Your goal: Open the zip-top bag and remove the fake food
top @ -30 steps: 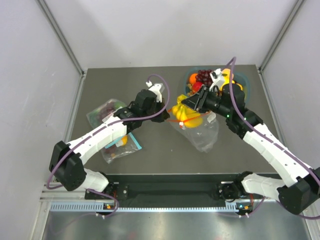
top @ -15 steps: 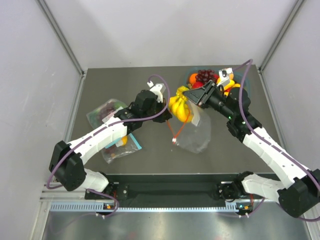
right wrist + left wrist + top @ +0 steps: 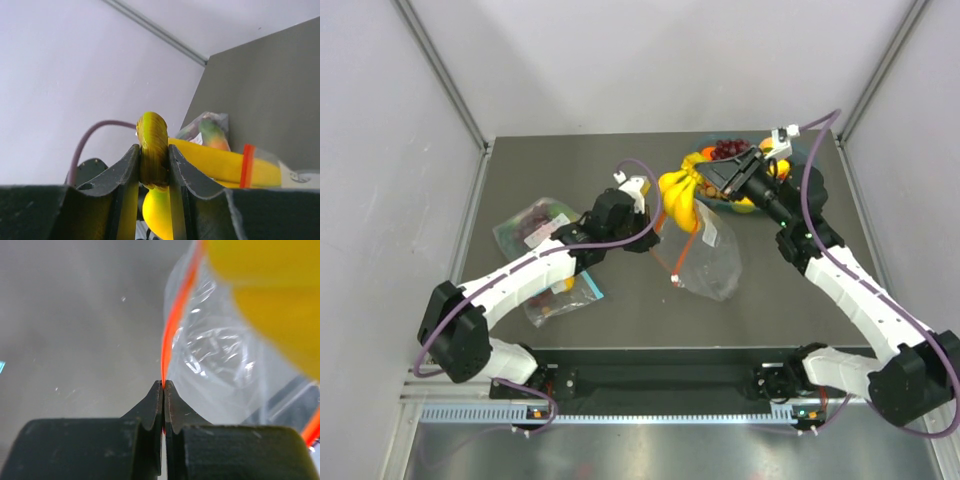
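**Bananas nearly out, bag pinned by its strip**

The removal step is in hand. The right gripper (image 3: pixel 153 150) has its jaws narrowed onto the stem of the banana bunch (image 3: pixel 680 200) and holds it up above the table (image 3: pixel 620 320). The left gripper (image 3: pixel 163 386) has its jaws pressed together on the red-orange zip strip (image 3: pixel 172 335), and the bag (image 3: pixel 710 262) hangs from that pinch, its mouth gaping towards the bunch.

Where's the fruit? Most of the bunch sits above the bag's mouth. The right wrist view shows the strip crossing one banana, so whether the tips are fully clear of the mouth can't be told. Below the bunch the bag looks see-through and empty.

By the look of it, the next move calls for more height or sideways travel from the right arm while the left arm anchors the strip, so the bananas slide free without dragging the plastic along.

Around them, a heap of fruit (image 3: pixel 728 150) lies at the far edge, just behind the right gripper and a likely drop spot. Two more bags (image 3: pixel 532 222) lie close together on the left, under the left arm. What could get in the way is the limp strip, which could snag on a banana tip. The two grippers are also near each other, leaving little room to swing.
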### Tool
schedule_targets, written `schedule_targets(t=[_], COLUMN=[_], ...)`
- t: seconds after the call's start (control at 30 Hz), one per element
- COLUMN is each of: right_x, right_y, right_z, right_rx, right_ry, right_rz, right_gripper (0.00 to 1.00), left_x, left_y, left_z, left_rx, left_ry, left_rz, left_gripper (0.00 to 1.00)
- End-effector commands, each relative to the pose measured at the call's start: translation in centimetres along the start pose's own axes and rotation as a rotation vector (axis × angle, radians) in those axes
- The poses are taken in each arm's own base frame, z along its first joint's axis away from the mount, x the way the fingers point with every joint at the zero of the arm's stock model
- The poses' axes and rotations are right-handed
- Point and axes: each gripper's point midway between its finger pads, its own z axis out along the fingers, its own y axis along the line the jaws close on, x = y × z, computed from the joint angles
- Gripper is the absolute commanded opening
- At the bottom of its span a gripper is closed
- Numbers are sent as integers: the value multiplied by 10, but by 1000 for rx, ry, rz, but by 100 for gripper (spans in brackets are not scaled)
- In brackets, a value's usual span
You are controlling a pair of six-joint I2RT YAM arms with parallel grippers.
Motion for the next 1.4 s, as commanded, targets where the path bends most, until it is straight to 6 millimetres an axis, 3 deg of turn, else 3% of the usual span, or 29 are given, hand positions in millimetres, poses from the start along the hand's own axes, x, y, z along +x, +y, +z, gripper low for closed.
schedule_targets(t=[0.0,0.23,0.47,0.6,0.73,1.03,1.17,1.37], right_x=[-51,-76,-78,-82,-96,-144,-166,-173], right_y=[45,63,75,80,78,27,-14,-72], right_z=[-17,-29,-24,-22,-23,-40,-50,-47], right_rx=[-108,-185,-289,-311,-263,-70,51,213], right_ry=[-138,-201,-196,-208,-247,-332,-349,-316], right_rz=[-61,10,146,145,67,-121,-203,-292], right_gripper=[0,0,0,0,0,0,0,0], left_x=[0,9,7,-1,5,29,44,55], left_y=[7,18,11,5,13,51,65,74], left_z=[-4,6,20,26,30,26,25,26], left_rx=[-30,-72,-35,-20,-45,-122,-150,-167], left_ry=[-30,3,25,23,51,92,127,166], left_rz=[7,10,23,39,37,-11,-21,-18], left_gripper=[0,0,0,0,0,0,0,0])
